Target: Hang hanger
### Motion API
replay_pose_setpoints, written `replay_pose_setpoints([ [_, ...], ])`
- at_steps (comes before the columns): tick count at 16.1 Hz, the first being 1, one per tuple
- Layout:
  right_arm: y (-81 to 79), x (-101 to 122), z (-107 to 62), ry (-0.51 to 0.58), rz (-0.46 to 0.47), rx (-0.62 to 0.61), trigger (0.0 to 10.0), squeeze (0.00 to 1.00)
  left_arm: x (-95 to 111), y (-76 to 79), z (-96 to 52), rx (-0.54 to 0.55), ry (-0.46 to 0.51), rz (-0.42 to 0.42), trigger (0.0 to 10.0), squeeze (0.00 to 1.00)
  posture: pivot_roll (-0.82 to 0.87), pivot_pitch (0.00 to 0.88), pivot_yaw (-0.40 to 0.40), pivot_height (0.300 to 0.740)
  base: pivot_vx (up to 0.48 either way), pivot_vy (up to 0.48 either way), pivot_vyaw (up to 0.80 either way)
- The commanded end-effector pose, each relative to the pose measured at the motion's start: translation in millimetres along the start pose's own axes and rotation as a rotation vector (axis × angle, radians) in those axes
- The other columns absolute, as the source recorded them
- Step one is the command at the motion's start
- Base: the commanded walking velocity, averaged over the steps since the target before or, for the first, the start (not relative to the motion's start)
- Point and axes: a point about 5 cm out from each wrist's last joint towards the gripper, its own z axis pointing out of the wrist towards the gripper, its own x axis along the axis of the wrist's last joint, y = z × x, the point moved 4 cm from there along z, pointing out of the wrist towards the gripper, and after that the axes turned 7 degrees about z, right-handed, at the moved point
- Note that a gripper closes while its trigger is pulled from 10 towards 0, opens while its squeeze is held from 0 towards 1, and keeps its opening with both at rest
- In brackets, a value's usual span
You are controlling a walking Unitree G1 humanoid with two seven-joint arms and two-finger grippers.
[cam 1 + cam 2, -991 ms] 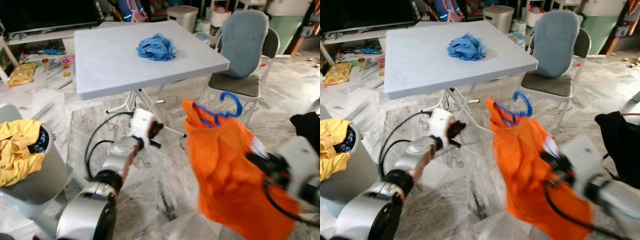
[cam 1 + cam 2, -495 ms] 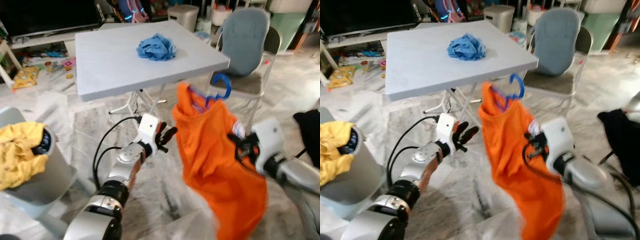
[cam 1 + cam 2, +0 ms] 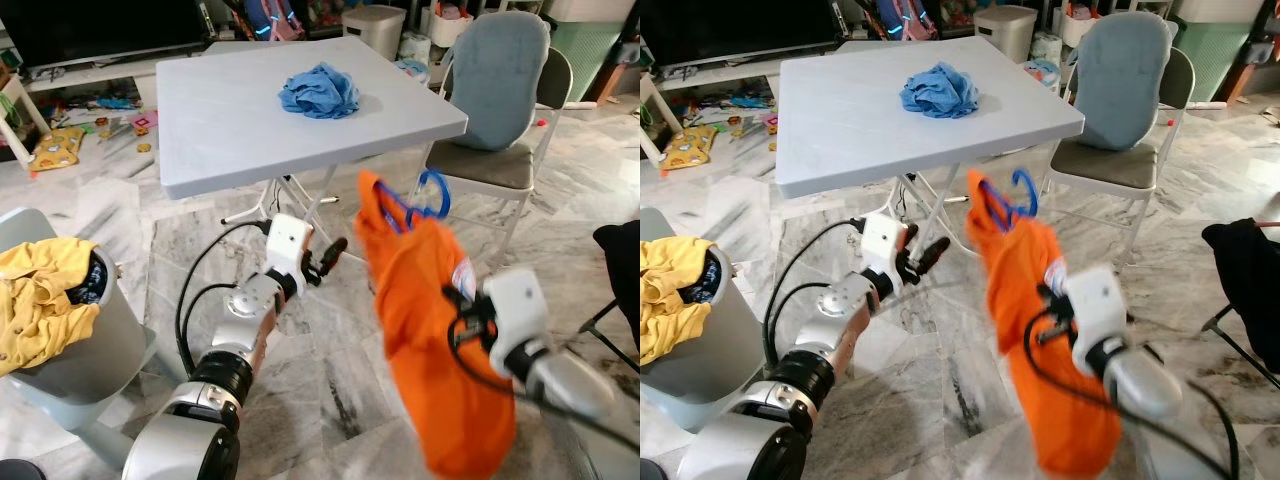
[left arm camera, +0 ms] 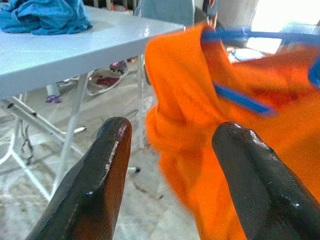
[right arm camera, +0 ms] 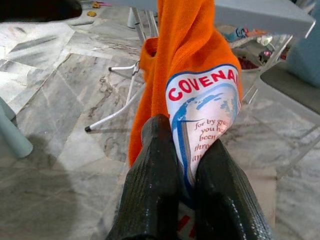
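Note:
An orange shirt point(image 3: 430, 330) hangs on a blue hanger point(image 3: 432, 196) in mid-air, in front of the table. My right gripper point(image 3: 462, 312) is shut on the shirt's front, pinching the cloth at its white printed patch point(image 5: 202, 110). The fingers point(image 5: 155, 170) are pressed together on the fabric. My left gripper point(image 3: 328, 253) is open just left of the shirt's collar, at about the same height, with nothing between its fingers. In the left wrist view the orange shirt point(image 4: 195, 100) and a blue hanger bar point(image 4: 237, 99) lie just beyond the fingertips point(image 4: 112, 150).
A grey folding table point(image 3: 220, 130) stands behind, with a blue cloth point(image 3: 320, 90) on it. A padded chair point(image 3: 495, 100) is at the back right. A grey basket point(image 3: 70, 350) with yellow clothes stands at the left. A dark object point(image 3: 622, 265) lies at the right edge.
The right arm has swung the orange shirt in from the right toward the middle, still holding it. The left gripper has risen and come closer to the shirt's collar.

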Motion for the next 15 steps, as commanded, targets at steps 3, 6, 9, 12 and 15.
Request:
replay_pose_setpoints([
  [3, -26.1, 1.4, -11.8, 0.032, 0.066, 0.032, 10.0, 0.0, 11.0, 7.3, 5.6, -0.035, 0.046, -0.029, 10.0, 1.0, -0.04, 0.0, 0.015, 0.74, 0.0, 0.0, 0.0],
  [6, -39.9, 2.9, -16.2, 0.048, 0.135, 0.01, 10.0, 0.0, 8.0, 10.0, 6.3, -0.025, 0.034, -0.011, 10.0, 1.0, -0.06, 0.0, 0.018, 0.74, 0.0, 0.0, 0.0],
  [9, -41.8, 13.2, -24.2, 0.073, 0.177, 0.035, 10.0, 0.0, 6.0, 3.5, 6.8, 0.008, 0.01, 0.016, 10.0, 1.0, -0.06, 0.0, 0.015, 0.74, 0.0, 0.0, 0.0],
  [12, -54.2, 22.8, -38.9, 0.074, 0.164, 0.149, 10.0, 0.0, 9.7, -0.5, 9.4, 0.026, 0.01, 0.019, 10.0, 1.0, -0.08, 0.0, 0.017, 0.74, 0.0, 0.0, 0.0],
  [15, -58.0, 17.0, -46.7, 0.026, 0.151, 0.197, 10.0, 0.0, 16.0, 5.1, 13.3, 0.013, 0.037, 0.003, 10.0, 1.0, -0.08, 0.0, 0.019, 0.74, 0.0, 0.0, 0.0],
])
